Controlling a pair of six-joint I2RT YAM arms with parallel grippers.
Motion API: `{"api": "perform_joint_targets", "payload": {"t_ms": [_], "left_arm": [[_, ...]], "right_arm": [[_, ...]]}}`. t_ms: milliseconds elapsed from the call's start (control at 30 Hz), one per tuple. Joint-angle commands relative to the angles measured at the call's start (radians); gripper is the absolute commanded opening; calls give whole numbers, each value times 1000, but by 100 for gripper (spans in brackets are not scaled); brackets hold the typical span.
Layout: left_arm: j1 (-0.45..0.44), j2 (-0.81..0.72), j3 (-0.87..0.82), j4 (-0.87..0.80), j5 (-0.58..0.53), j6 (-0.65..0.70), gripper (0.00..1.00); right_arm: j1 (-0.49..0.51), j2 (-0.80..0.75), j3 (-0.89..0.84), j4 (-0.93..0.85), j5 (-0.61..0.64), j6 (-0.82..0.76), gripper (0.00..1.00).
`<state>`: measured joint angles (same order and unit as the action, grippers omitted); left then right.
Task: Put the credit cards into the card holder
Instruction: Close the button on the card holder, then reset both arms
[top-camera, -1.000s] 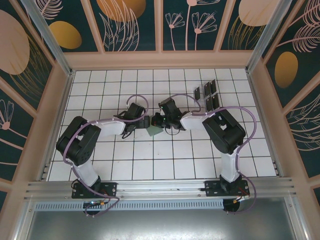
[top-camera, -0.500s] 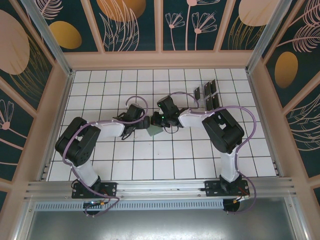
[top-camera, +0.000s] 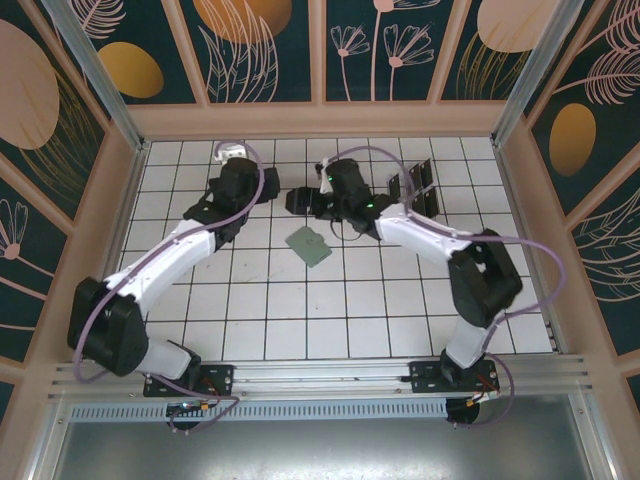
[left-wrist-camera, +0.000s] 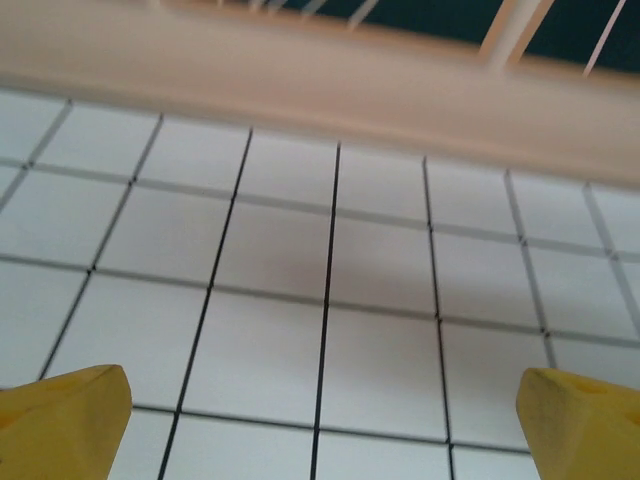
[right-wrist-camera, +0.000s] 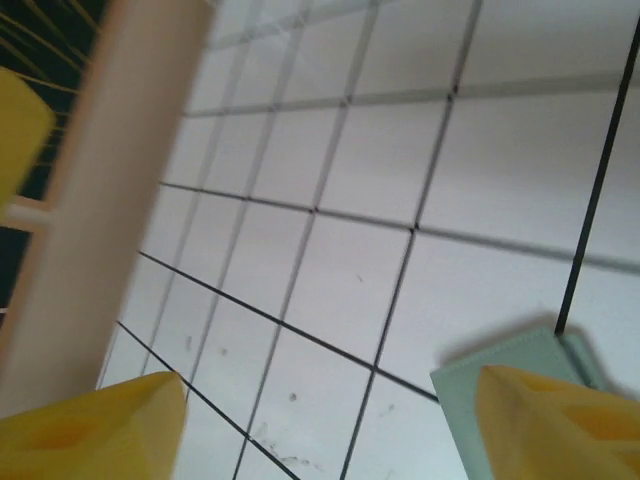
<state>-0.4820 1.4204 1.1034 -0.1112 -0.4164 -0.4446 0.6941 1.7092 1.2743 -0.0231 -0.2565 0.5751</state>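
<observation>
The sage-green card holder (top-camera: 310, 246) lies flat and alone on the white tiles at mid-table. Its corner (right-wrist-camera: 462, 400) shows beside the right finger in the right wrist view. Several black credit cards (top-camera: 412, 190) stand in a clear rack at the back right. My right gripper (top-camera: 295, 200) (right-wrist-camera: 330, 425) hovers behind the holder, pointing left, open and empty. My left gripper (top-camera: 234, 168) (left-wrist-camera: 325, 425) is stretched toward the back wall, left of the holder, open wide over bare tiles with nothing between its yellow fingers (left-wrist-camera: 65, 420).
The beige back wall rail (left-wrist-camera: 320, 90) is close ahead of the left gripper. The same rail runs behind the right gripper. Walls enclose the tiled floor on three sides.
Both grippers have pulled away from the card holder toward the back, the left arm stretching out far. The right gripper has gone from shut to open. The holder now lies uncovered.
</observation>
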Motion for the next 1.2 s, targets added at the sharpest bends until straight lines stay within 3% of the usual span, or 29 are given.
{"api": "perform_joint_targets", "payload": {"t_ms": [0, 167, 367, 533, 733, 933, 1033, 1167], "left_arm": [[9, -75, -58, 62, -19, 58, 98], [16, -208, -227, 231, -26, 123, 99], [22, -387, -519, 517, -117, 261, 99], [113, -525, -713, 648, -146, 309, 99], [233, -547, -847, 765, -86, 379, 99], [297, -370, -891, 966, -10, 409, 99], [316, -268, -943, 1111, 46, 417, 98], [348, -161, -947, 1237, 105, 416, 99]], "right_arm": [[-41, -163, -71, 8, 54, -29, 81], [-123, -406, -245, -44, 190, -84, 97], [-248, -702, -482, -48, 469, -174, 99], [-327, -837, -705, 104, 635, -321, 99], [-431, -838, -879, 279, 675, -398, 99], [-528, -779, -1012, 557, 691, -442, 99], [-582, -702, -1018, 638, 654, -464, 99], [-609, -557, -1060, 893, 630, -523, 99]]}}
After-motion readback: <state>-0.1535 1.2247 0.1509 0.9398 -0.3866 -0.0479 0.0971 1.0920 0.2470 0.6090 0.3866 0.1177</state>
